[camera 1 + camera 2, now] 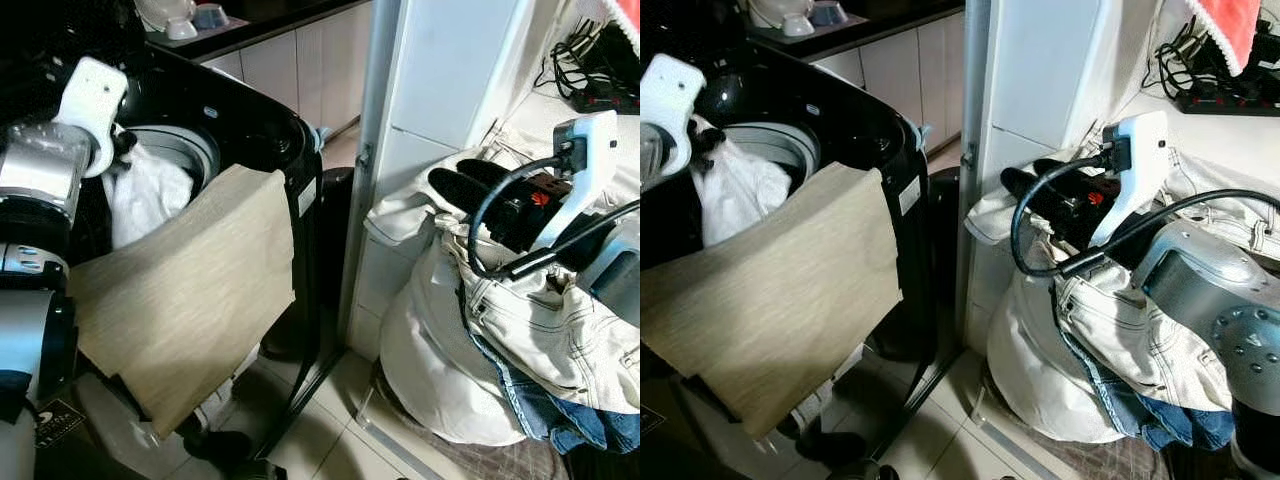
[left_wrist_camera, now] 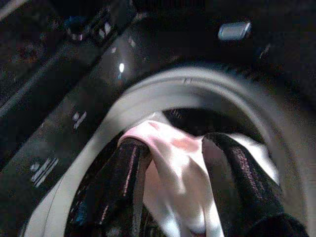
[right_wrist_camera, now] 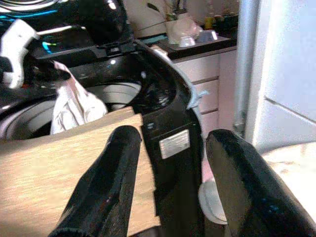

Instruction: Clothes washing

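My left gripper [image 2: 174,144] hangs over the drum of the black top-loading washing machine [image 1: 262,118], shut on a white garment [image 1: 150,200] that trails down into the drum. A beige board leans against the washer's front edge. My right gripper [image 1: 468,180] hovers open over a full white laundry bag [image 1: 440,370], nothing between its fingers [image 3: 106,182]. Pale jeans [image 1: 540,320] and blue denim [image 1: 565,425] spill from the bag's top and side.
A white pillar [image 1: 440,70] with a metal edge stands between washer and bag. Behind are cabinets [image 1: 300,60] and a counter with bowls [image 1: 195,20]. A power strip with cables [image 1: 1230,100] and a red cloth [image 1: 1230,25] sit at the far right.
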Robot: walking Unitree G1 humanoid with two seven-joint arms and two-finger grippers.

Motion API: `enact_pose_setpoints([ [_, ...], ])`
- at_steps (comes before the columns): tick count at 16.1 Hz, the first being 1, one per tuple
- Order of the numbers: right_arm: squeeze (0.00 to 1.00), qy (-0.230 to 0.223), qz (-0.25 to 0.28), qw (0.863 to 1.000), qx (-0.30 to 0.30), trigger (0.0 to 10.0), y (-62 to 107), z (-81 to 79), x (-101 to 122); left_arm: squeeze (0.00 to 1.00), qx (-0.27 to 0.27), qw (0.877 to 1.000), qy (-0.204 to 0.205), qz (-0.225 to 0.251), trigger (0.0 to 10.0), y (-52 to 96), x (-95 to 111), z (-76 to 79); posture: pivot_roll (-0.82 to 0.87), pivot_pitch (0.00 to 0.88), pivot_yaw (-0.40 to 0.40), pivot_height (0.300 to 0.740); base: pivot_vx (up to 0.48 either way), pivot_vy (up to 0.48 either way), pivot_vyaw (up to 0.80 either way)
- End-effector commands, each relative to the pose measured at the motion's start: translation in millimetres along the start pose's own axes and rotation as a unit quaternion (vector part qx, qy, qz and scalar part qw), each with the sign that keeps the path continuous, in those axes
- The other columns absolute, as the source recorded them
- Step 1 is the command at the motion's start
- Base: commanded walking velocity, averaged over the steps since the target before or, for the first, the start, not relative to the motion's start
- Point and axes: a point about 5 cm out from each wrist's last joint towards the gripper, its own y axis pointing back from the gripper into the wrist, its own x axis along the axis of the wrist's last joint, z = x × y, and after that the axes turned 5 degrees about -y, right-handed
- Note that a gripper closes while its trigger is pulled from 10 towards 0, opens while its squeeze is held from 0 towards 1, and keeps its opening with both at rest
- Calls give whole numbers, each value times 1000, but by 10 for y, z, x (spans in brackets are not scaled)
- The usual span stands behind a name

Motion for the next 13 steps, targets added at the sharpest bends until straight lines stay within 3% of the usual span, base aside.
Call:
enact_pose_setpoints([
  [1,0,9,2,1000,-28,10000,-6,54,-15,1000,-16,999,27,33,10000,18,108,65,-127,0,40,740,0,0,0],
  [2,0,23,31,996,-85,10000,-24,134,0,404,-68,992,84,66,10000,18,190,298,-127,0,39,740,0,0,0],
  [4,0,21,41,994,-96,10000,-40,124,-22,0,-58,992,88,67,10000,2,145,366,-128,0,37,740,0,0,0],
  [6,0,18,44,995,-90,10000,-57,62,-66,0,-28,998,62,17,10000,-38,-32,364,-128,0,36,740,0,0,0],
  [7,0,18,41,995,-84,10000,-71,24,-105,0,-3,1000,21,-1,10000,-22,-126,306,-130,0,37,740,0,0,0],
  [8,0,19,40,995,-85,10000,-76,20,-116,0,5,1000,7,-6,10000,-11,-148,272,-132,0,38,740,0,0,0],
  [9,0,21,38,995,-86,10000,-80,18,-128,1000,16,1000,-1,-12,10000,5,-168,216,-135,0,41,740,0,0,0],
  [12,0,22,32,995,-90,10000,-73,34,-141,1000,27,999,-17,-11,10000,32,-131,133,-135,0,41,740,0,0,0],
  [13,0,27,30,994,-97,10000,-73,48,-149,1000,12,1000,20,15,10000,22,-59,185,-134,0,39,740,0,0,0],
])
